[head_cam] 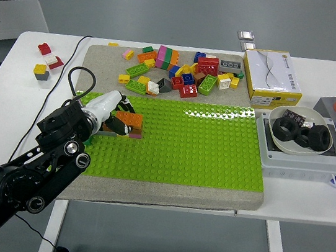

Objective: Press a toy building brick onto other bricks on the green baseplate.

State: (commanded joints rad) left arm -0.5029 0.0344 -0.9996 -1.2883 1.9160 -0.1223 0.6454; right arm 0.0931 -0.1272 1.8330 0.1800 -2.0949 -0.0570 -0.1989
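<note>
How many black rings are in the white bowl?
3. One black ring lies at the left of the white bowl, one in the middle, and one at the right. More could be hidden underneath them.

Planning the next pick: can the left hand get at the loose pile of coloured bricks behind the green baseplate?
Probably yes: the left hand sits at the green baseplate, and bare surface separates it from the loose pile of coloured bricks.

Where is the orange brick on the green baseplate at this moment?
In the head view, the orange brick sits on other bricks near the left end of the green baseplate, at the fingertips of the left hand.
</note>
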